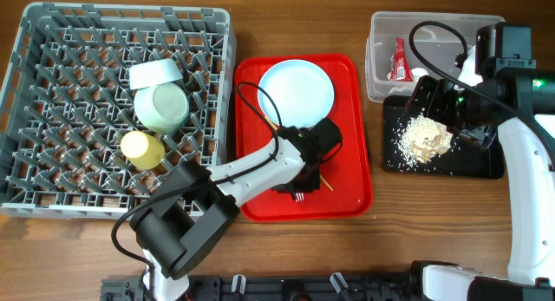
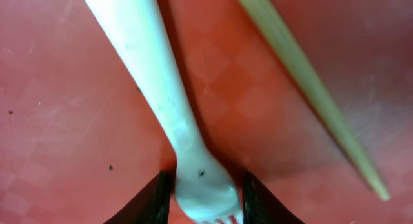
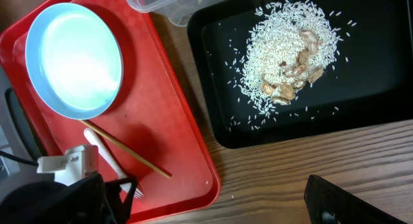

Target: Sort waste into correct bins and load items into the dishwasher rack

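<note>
Left claw (image 2: 205, 201) seemingly astride smooth white fork (image 2: 145, 69)

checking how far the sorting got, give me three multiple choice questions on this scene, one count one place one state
1. How many dishes sit in the dishwasher rack? A one B three C five
2. Where is the red wrapper? A in the clear tub B in the rack C out of view
3. The left gripper is: A open, empty B closing on the fork C out of view

1 B: green bowl, pale bowl, yellow cup.
2 A: it lies inside the tub.
3 B: its fingers are closing on the fork's head from both sides.
</note>
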{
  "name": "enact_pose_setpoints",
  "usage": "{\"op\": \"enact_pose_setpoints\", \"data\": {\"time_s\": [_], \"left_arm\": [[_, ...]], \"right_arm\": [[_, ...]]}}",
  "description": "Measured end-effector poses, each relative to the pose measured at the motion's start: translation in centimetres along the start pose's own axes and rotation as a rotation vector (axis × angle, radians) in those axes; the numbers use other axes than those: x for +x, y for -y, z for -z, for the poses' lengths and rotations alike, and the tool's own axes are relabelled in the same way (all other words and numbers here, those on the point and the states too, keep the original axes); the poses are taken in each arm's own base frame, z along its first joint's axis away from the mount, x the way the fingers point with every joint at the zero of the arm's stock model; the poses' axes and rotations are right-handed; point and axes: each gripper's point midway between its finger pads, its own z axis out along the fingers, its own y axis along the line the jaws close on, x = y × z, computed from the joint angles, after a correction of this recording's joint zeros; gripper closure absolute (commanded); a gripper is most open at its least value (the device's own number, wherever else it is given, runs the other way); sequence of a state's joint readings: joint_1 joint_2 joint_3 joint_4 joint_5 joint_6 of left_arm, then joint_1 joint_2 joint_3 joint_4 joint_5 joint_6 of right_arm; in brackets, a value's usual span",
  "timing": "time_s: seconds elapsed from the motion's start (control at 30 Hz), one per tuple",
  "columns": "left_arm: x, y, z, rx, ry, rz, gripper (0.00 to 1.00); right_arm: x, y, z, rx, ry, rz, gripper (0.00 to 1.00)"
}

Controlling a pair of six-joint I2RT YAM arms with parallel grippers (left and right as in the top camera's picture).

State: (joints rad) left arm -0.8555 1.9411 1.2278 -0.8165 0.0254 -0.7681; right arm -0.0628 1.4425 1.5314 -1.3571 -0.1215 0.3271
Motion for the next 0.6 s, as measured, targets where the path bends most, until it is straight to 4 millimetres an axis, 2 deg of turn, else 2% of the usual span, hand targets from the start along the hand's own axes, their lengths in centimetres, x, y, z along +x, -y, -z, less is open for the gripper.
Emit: {"op": "enact_pose_setpoints", "data": {"time_s": [0.1,0.27,0.4,0.6], "left_arm": [[-1.0,-0.4,0.1,0.023,-0.002,0.038,0.76],[-1.6,-0.9,0.1,0.040,-0.016,0.070,0.82],[-1.7,-1.0,0.1,0.035,-0.017,0.073,0.96],[-1.7,-1.1,0.2,0.035,-0.017,0.075,0.96]], "right_arm": [[0.0,0.0,0.0,0.000,0.000,0.000,0.00],[0.1,0.0,0.0,0.001,-0.003,0.000,0.00],[0.4,0.1,0.0,0.005,-0.015,-0.002,0.00],[0.7,0.2,0.0,0.009,-0.028,-0.004,0.00]]}}
